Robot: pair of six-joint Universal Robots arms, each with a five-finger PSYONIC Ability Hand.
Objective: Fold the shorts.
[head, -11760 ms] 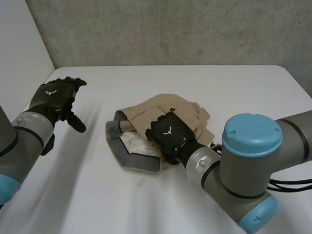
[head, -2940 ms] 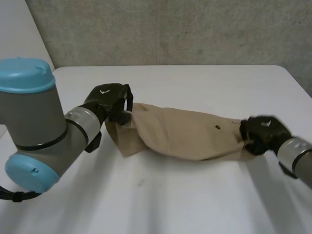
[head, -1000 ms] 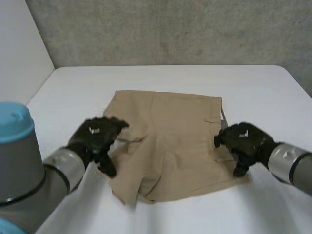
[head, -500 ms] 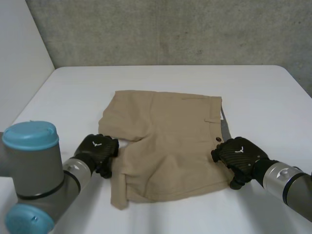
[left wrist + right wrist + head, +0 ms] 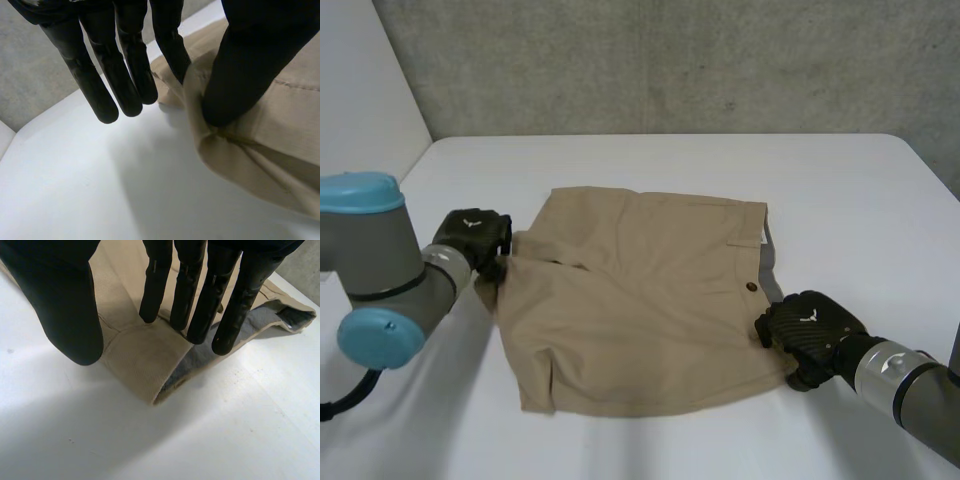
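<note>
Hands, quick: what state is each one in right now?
Left hand: shut on the shorts, pinching their edge.
Right hand: open, fingers straight over a corner of the shorts.

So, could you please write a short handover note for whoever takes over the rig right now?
Left hand: shut on the shorts; its thumb and one of its fingers pinch the edge at the leg end, the others straight over the table.
Right hand: open, straight fingers over the near waistband corner, not gripping it.
Shorts: spread mostly flat mid-table, waistband toward the right hand.
Done: shorts laid out.
Left: the folding itself; no fold looks made yet.
</note>
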